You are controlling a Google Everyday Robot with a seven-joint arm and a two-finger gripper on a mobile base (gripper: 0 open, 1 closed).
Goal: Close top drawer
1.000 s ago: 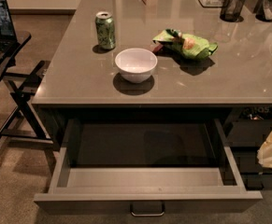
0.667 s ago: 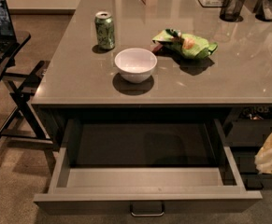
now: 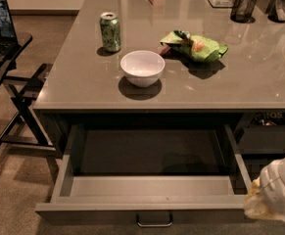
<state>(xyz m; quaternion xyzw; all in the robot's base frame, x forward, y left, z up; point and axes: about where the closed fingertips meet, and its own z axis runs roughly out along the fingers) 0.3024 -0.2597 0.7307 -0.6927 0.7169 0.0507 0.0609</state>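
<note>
End effector (image 3: 274, 199) hangs below the counter's (image 3: 83, 84) front right corner, beside the top drawer (image 3: 152, 186), which stands pulled far out under the front edge; open or closed, I cannot tell.

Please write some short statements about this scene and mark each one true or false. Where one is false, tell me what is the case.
1. The top drawer stands open. True.
2. The white bowl lies in the drawer. False: it stands on the countertop.
3. The gripper is beside the drawer's right front corner. True.
4. The green can lies on its side. False: it stands upright on the countertop.
5. The gripper is on the metal pull. False: the pull is free, and the gripper is off to its right.
</note>
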